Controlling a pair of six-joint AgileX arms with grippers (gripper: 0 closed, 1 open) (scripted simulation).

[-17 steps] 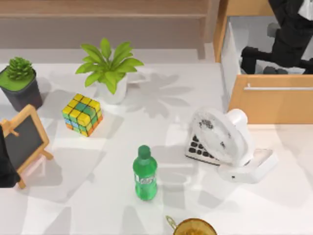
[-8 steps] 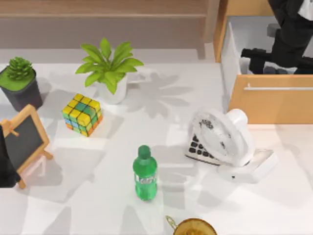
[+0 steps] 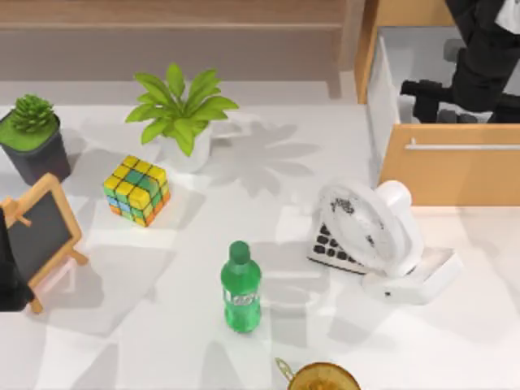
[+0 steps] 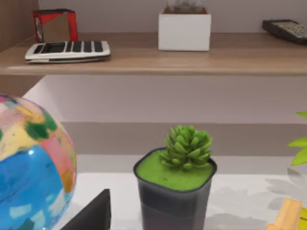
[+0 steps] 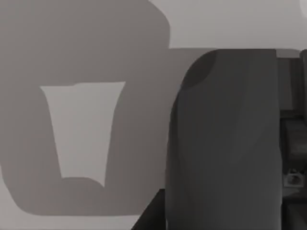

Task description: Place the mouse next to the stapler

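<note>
The mouse [image 3: 457, 116] shows as two low dark humps on the grey floor of the open wooden drawer [image 3: 455, 166] at the table's back right. My right arm reaches down into that drawer, and my right gripper [image 3: 413, 91] juts out to the left, just beside and behind the mouse. In the right wrist view a dark rounded shape [image 5: 225, 139] sits close over the grey drawer floor; I cannot tell what it is. The stapler is out of view. My left arm [image 3: 8, 272] stays parked at the table's left edge.
A white fan [image 3: 370, 223] stands over a calculator [image 3: 329, 244] in front of the drawer. A green bottle [image 3: 240, 286], colour cube [image 3: 136, 189], leafy plant [image 3: 183, 110], succulent pot [image 3: 32, 134], small chalkboard easel [image 3: 36, 231] and a globe [image 4: 29, 167] occupy the left and middle.
The dark front end of my right gripper inside the drawer has shifted slightly and looks flatter than a second ago. Everything on the table is where it was.
</note>
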